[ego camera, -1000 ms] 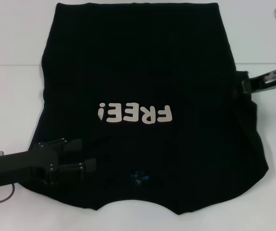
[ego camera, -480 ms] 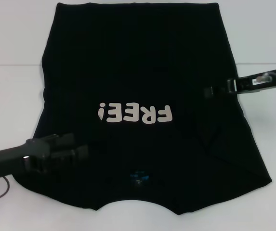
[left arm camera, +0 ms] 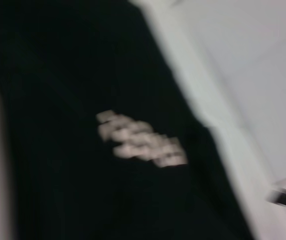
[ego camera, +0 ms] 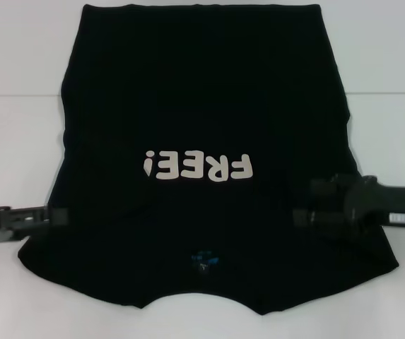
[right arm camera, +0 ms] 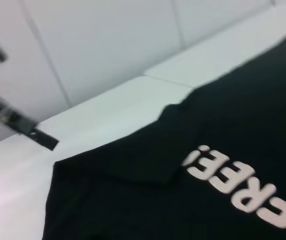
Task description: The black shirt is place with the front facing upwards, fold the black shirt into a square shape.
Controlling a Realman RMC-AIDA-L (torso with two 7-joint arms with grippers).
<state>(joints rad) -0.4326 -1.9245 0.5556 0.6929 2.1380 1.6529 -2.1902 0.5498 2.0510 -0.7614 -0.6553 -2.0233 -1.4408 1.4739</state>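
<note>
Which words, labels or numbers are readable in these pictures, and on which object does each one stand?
"FREE!" is printed in off-white letters on the front of the black shirt; in the head view it appears upside down.
The small blue neck label on the shirt is too small to read.
No other text or numbers are visible.

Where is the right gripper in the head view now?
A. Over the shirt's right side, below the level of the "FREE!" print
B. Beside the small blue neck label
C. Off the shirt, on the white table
A: the right gripper lies over the right side of the black shirt, lower in the picture than the print.
</note>
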